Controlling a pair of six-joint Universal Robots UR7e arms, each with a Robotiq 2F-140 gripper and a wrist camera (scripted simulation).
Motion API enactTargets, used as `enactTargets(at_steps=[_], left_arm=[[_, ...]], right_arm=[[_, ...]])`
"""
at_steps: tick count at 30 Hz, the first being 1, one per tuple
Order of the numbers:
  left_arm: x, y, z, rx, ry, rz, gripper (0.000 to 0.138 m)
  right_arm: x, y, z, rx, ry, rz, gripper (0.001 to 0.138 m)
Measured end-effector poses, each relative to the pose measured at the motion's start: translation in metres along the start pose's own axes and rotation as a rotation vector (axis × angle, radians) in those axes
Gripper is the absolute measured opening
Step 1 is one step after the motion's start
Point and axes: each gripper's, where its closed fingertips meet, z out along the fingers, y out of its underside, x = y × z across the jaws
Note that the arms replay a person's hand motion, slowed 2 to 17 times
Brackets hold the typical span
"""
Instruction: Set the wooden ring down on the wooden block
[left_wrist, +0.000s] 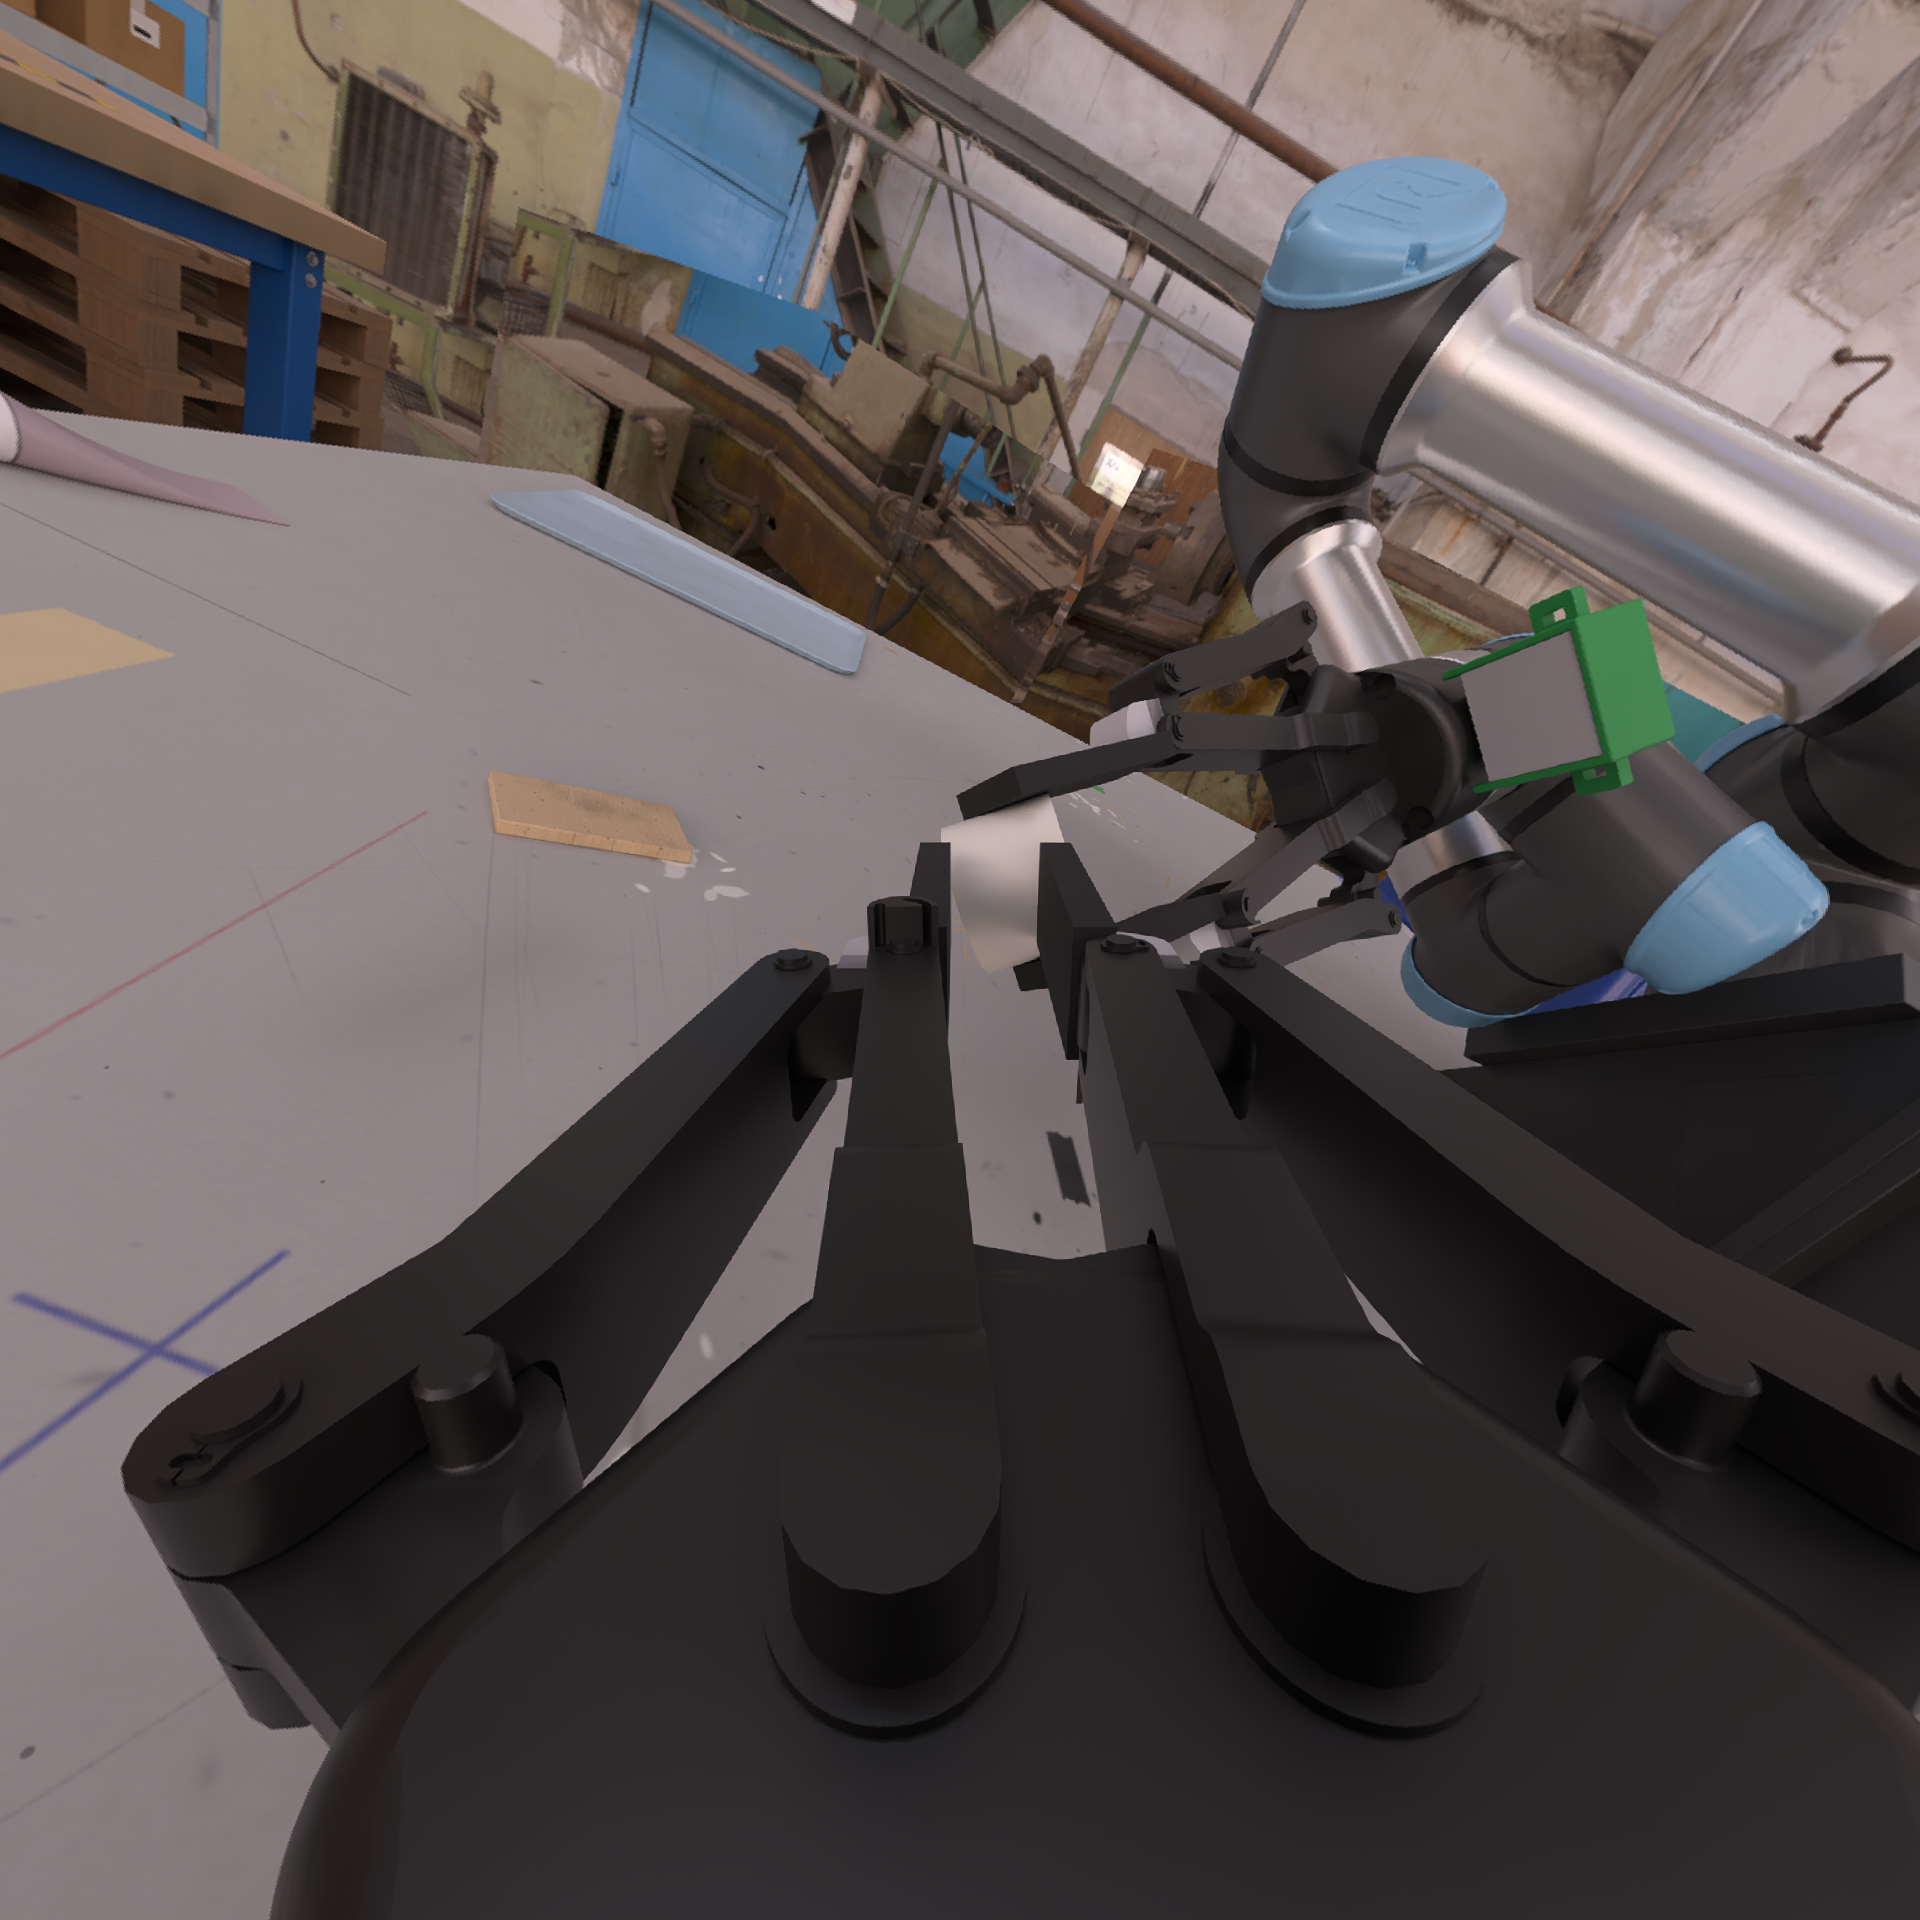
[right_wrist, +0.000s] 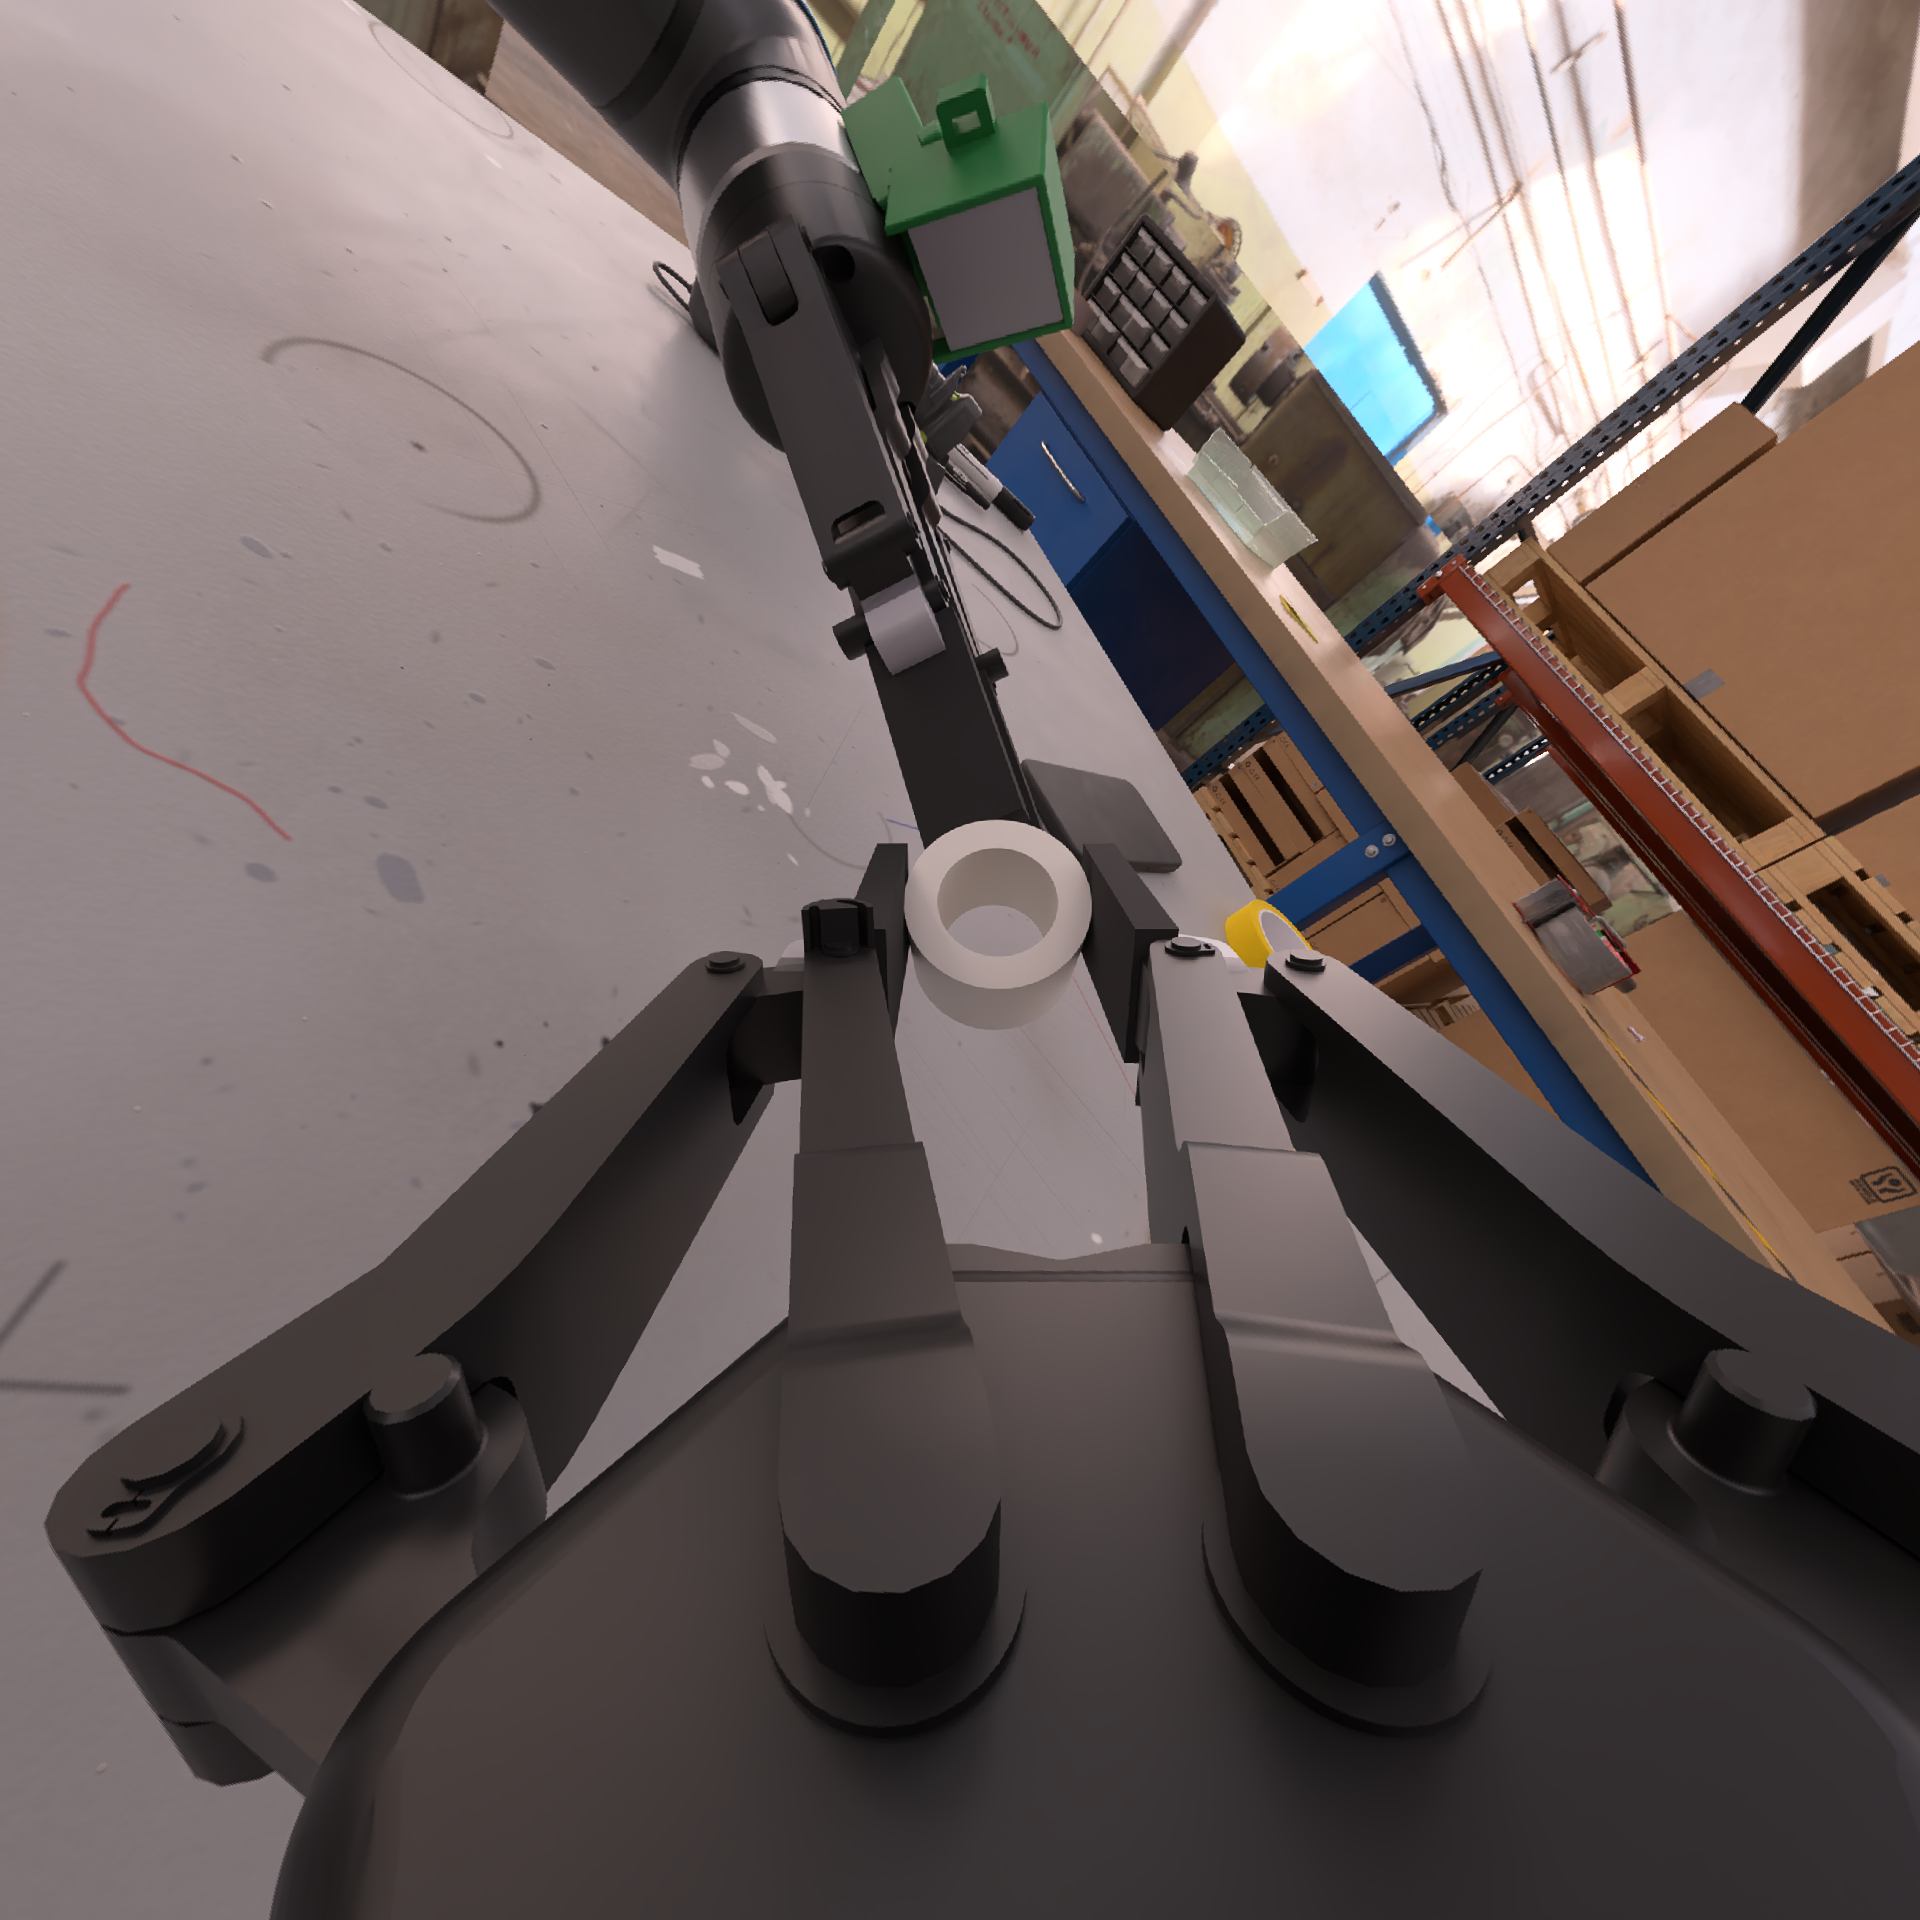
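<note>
A pale ring (right_wrist: 997, 920) hangs in the air between both grippers, above the grey table (left_wrist: 312, 935). In the left wrist view my left gripper (left_wrist: 997, 904) is shut on the ring (left_wrist: 1003, 883), with a finger on each side. My right gripper (right_wrist: 997, 904) is shut on the same ring, which faces its camera end-on. In the left wrist view the right gripper's fingers (left_wrist: 1081, 774) close on the ring from above and below. The wooden block (left_wrist: 589, 819), a flat tan slab, lies on the table to the left of the ring, apart from both grippers.
A flat pale-blue plate (left_wrist: 675, 582) lies near the table's far edge. A pink pointed shape (left_wrist: 135, 468) and a yellow patch (left_wrist: 62, 644) are at the far left. A yellow ring (right_wrist: 1262, 930) and a dark flat piece (right_wrist: 1107, 821) sit near the edge.
</note>
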Motion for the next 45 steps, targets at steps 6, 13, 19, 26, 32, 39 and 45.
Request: enactTargets(at_steps=[6,13,19,26,32,39,45], left_arm=[[-0.002,0.000,-0.001,0.012,-0.008,-0.021,0.023],[-0.005,0.002,-0.001,0.020,-0.020,-0.051,0.023],[-0.007,0.004,-0.001,0.023,-0.020,-0.075,0.022],[-0.008,0.006,0.000,0.024,-0.019,-0.098,0.022],[-0.009,0.008,0.001,0.022,-0.023,-0.096,0.023],[-0.011,0.004,0.001,0.033,-0.045,-0.065,0.027],[-0.016,-0.003,-0.004,0.043,-0.095,-0.001,0.032]], right_arm=[[0.001,0.000,0.001,-0.010,0.008,0.002,0.045],[0.000,0.002,0.003,-0.028,0.014,-0.010,0.045],[-0.001,0.005,0.004,-0.050,0.008,-0.011,0.044],[-0.002,0.007,0.005,-0.065,-0.005,0.000,0.044],[-0.004,0.010,0.005,-0.082,-0.029,0.014,0.044],[-0.002,0.009,0.005,-0.077,-0.056,0.058,0.044],[0.010,0.017,0.005,-0.099,-0.058,0.113,0.044]])
